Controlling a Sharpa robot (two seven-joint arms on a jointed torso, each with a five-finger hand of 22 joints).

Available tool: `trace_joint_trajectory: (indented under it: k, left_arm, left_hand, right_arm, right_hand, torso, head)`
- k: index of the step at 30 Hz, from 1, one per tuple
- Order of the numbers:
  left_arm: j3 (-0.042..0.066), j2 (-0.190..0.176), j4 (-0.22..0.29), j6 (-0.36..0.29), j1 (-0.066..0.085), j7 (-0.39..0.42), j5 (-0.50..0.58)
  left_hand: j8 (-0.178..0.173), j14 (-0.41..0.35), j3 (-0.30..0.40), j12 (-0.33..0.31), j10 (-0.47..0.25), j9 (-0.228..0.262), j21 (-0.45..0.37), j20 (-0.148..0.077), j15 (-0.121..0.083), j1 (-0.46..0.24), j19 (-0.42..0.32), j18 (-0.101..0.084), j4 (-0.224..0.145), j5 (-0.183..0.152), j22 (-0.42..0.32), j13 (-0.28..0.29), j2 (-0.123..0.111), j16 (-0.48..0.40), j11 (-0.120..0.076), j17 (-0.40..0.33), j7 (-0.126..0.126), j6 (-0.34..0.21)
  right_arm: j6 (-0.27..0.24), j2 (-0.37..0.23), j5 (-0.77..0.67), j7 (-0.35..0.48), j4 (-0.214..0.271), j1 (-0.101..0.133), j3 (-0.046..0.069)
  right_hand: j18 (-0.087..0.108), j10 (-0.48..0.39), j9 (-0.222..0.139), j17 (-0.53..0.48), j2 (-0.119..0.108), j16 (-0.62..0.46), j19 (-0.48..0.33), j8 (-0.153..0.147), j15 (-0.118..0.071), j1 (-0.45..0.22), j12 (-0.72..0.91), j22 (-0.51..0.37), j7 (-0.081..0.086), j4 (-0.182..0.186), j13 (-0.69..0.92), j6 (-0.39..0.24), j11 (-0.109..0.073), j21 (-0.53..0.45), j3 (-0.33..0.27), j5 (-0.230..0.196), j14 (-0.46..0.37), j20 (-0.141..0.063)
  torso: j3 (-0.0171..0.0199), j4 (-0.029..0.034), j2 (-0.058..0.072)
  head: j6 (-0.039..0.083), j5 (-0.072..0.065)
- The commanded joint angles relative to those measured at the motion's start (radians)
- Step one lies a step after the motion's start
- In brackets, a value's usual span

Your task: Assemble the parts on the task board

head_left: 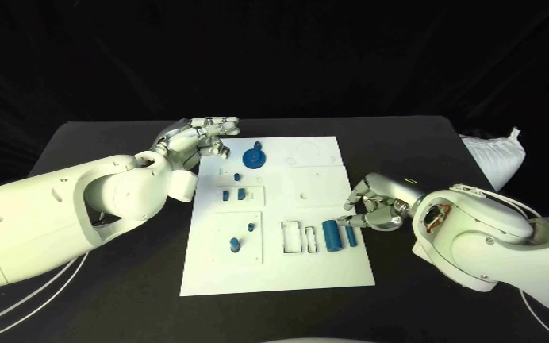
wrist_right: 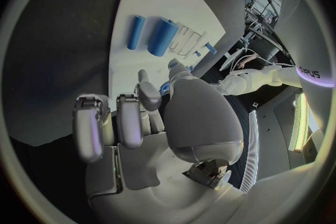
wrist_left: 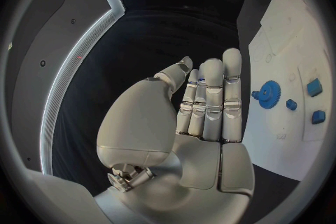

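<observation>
1. Table (head_left: 114,132) is black, with the white board (head_left: 280,271) lying in its middle.
2. Left hand (head_left: 204,138) hovers at the board's far left corner, fingers straight and together in the left wrist view, holding nothing.
3. Gear (head_left: 255,155), blue, lies near the board's far edge, just beside that hand.
4. Small blue parts (head_left: 235,194) sit along the board's left side, and another one (head_left: 235,244) lies nearer the front edge.
5. Two blue cylinders (head_left: 339,234) lie side by side close to the board's right edge.
6. Right hand (head_left: 378,204) is at the board's right edge, just beside the cylinders, fingers curled and grasping nothing.
</observation>
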Motion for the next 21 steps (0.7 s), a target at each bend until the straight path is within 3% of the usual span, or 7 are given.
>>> trace_joint_trajectory:
  k: [1, 21]
  left_arm:
    - [0.000, 0.000, 0.002, 0.018, 0.000, 0.008, -0.003]
    - [0.000, -0.004, 0.000, 0.021, -0.001, 0.004, -0.003]
  left_hand:
    - [0.004, -0.005, -0.006, 0.003, -0.009, -0.001, -0.003, 0.005, 0.000, -0.001, -0.003, 0.011, 0.001, -0.001, -0.002, 0.001, 0.007, 0.000, 0.000, -0.001, 0.001, -0.008]
    - [0.004, -0.005, -0.006, 0.003, -0.009, -0.001, -0.003, 0.005, 0.000, -0.001, -0.003, 0.011, 0.001, -0.001, -0.002, 0.001, 0.007, 0.000, 0.000, -0.001, 0.001, -0.008]
  right_arm:
    - [0.059, 0.002, -0.083, -0.077, 0.002, -0.005, -0.002]
    - [0.080, 0.076, -0.125, -0.080, -0.011, -0.040, -0.006]
  right_hand:
    - [-0.014, -0.008, 0.003, 0.002, 0.008, 0.006, 0.004, 0.008, 0.008, 0.009, 0.004, 0.100, 0.001, 0.013, 0.012, -0.007, 0.001, 0.005, -0.020, -0.004, 0.058, 0.001]
    - [-0.015, 0.004, 0.023, 0.006, 0.025, 0.009, 0.006, 0.042, 0.004, 0.029, 0.025, 0.106, -0.006, 0.021, 0.058, 0.005, -0.005, 0.008, -0.064, 0.009, 0.058, -0.001]
  torso:
    - [-0.0002, -0.0003, 0.000]
    - [-0.0011, -0.0001, 0.000]
  head:
    - [-0.001, -0.002]
    - [-0.009, 0.008]
